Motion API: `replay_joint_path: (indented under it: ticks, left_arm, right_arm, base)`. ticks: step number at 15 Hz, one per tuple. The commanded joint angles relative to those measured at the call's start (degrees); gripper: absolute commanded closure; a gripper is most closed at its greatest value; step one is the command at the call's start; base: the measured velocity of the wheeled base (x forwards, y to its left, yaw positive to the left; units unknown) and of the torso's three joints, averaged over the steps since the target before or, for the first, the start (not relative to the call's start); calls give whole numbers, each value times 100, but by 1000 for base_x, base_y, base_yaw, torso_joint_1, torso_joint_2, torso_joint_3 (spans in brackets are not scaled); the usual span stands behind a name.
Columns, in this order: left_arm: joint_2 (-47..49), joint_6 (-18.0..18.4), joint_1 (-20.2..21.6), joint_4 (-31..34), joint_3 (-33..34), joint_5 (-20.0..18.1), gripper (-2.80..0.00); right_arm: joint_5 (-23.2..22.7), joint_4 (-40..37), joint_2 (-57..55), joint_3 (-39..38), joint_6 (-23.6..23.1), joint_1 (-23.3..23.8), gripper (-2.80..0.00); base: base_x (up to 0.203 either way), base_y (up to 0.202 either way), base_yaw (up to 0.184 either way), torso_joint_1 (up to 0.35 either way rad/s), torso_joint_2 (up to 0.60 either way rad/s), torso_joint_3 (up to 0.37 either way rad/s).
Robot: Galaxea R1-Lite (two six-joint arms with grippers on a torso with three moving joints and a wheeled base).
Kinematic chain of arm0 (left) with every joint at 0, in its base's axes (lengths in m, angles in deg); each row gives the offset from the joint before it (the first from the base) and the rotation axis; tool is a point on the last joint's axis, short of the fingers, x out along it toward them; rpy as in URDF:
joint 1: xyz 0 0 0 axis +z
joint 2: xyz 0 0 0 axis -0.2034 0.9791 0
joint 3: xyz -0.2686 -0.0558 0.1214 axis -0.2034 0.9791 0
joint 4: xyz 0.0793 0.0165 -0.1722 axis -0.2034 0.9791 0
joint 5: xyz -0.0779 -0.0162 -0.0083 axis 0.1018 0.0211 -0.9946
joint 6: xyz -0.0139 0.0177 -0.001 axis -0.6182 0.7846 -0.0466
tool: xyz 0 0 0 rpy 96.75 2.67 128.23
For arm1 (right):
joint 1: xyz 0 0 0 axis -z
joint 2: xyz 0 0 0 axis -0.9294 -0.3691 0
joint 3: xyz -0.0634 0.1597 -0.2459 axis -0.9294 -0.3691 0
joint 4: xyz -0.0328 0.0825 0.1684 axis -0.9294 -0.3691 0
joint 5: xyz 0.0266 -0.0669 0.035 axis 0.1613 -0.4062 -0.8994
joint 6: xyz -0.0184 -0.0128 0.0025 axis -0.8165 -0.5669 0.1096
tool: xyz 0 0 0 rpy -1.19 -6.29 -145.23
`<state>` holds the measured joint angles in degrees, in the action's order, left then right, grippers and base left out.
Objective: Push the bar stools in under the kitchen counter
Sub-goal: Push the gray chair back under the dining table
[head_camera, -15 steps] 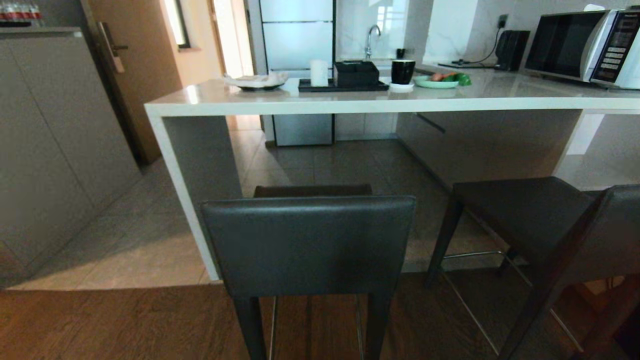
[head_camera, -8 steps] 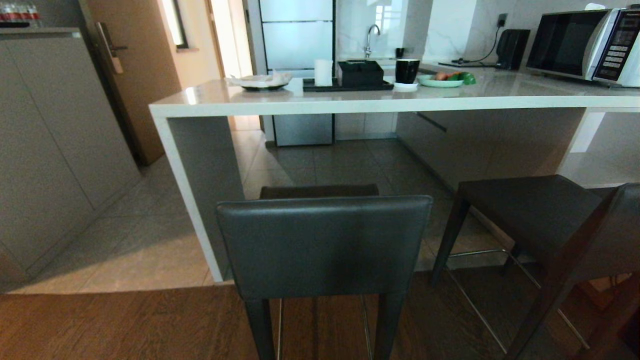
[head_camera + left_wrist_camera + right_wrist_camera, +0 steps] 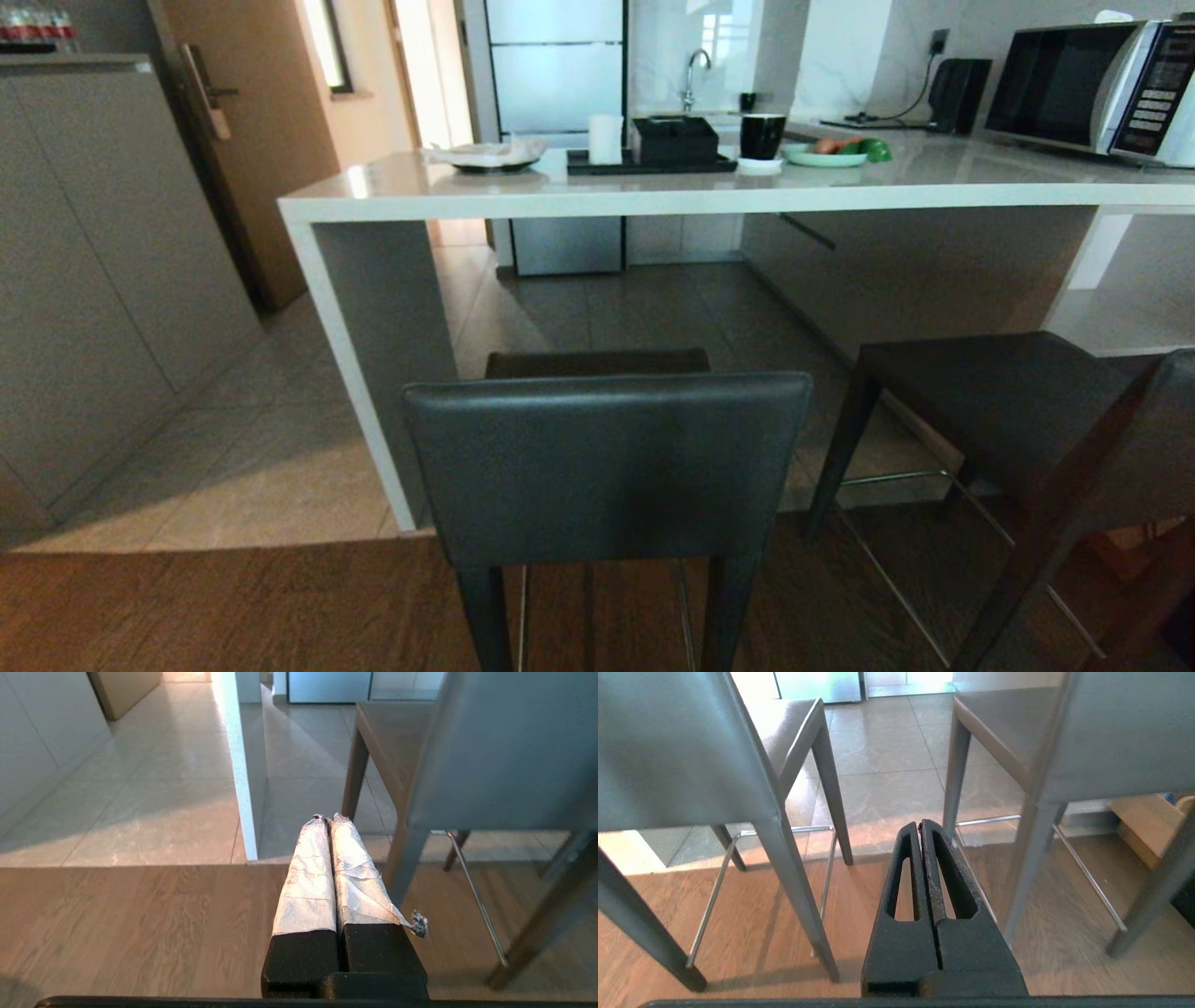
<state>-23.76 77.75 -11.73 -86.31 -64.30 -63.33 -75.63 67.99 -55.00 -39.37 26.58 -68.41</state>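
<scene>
Two dark grey bar stools stand in front of the kitchen counter (image 3: 653, 194). The nearer stool (image 3: 607, 467) faces the counter with its backrest toward me, just right of the counter's end panel (image 3: 373, 355). The second stool (image 3: 1008, 411) stands to the right, turned at an angle. Neither arm shows in the head view. My left gripper (image 3: 327, 819), with white-wrapped fingers, is shut and empty, low over the wood floor beside a stool (image 3: 504, 751). My right gripper (image 3: 920, 823) is shut and empty, pointing between the left stool (image 3: 677, 751) and the right stool (image 3: 1125, 732).
On the counter sit a plate (image 3: 485, 154), a black tray with a box (image 3: 653, 149), a black mug (image 3: 761, 135), a green plate (image 3: 831, 154) and a microwave (image 3: 1092, 84). Grey cabinets (image 3: 103, 280) stand left. Wood floor meets tiles at the counter's foot. A cardboard box (image 3: 1148, 821) lies low right.
The whole head picture has shifted a little to the right, so the camera has moved. The stools keep their places by the counter.
</scene>
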Motion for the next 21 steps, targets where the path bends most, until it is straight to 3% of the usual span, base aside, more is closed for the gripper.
replay_joint_path:
  ticks: [1, 21]
  left_arm:
    - [7, -2, 0, 0, 9, -3, 0]
    - [4, 86, 8, 10, 0, -24, 0]
  right_arm:
    - [-3, -2, -5, -9, -2, -1, 0]
    - [-2, 25, -5, -9, 15, -1, 0]
  base:
    - [179, 0, 0, 2, 6, 2]
    - [13, 0, 0, 1, 0, 0]
